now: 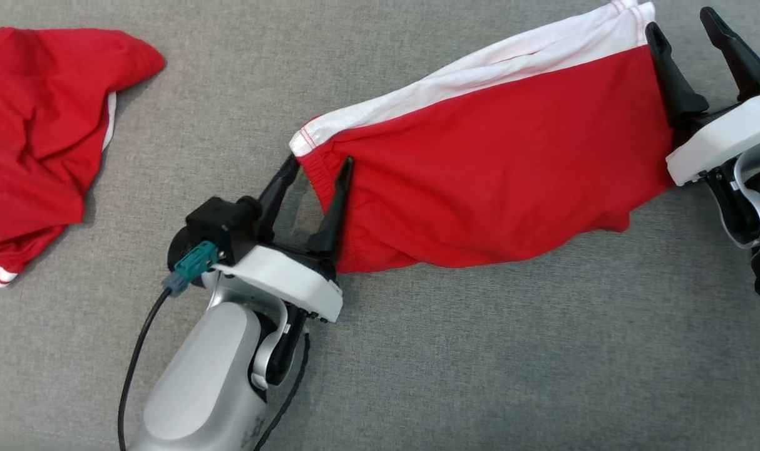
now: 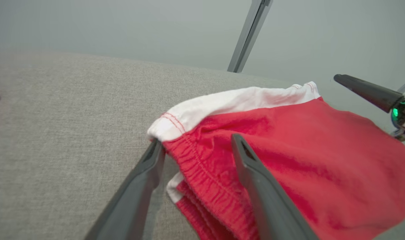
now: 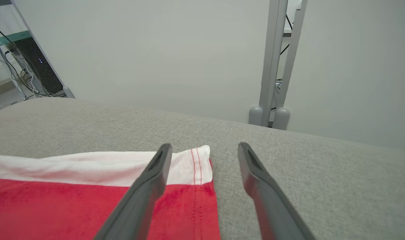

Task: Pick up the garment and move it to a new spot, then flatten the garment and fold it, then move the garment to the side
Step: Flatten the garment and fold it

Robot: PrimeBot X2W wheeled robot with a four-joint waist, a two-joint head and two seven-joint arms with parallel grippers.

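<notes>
Red shorts (image 1: 499,169) with a white side stripe (image 1: 480,69) lay stretched across the grey fabric surface (image 1: 480,363) in the head view. The left gripper (image 1: 320,164) stood spread at the waistband end and the right gripper (image 1: 679,19) spread at the hem end, neither pinching cloth. A second red garment (image 1: 35,125) lay crumpled well apart at far left. Left wrist view: both dark fingers (image 2: 256,180) straddled the gathered elastic waistband (image 2: 202,173), one beside the white corner, one over red cloth. Right wrist view: fingers parted, one over the stitched hem corner (image 3: 199,166), the other over bare grey fabric.
</notes>
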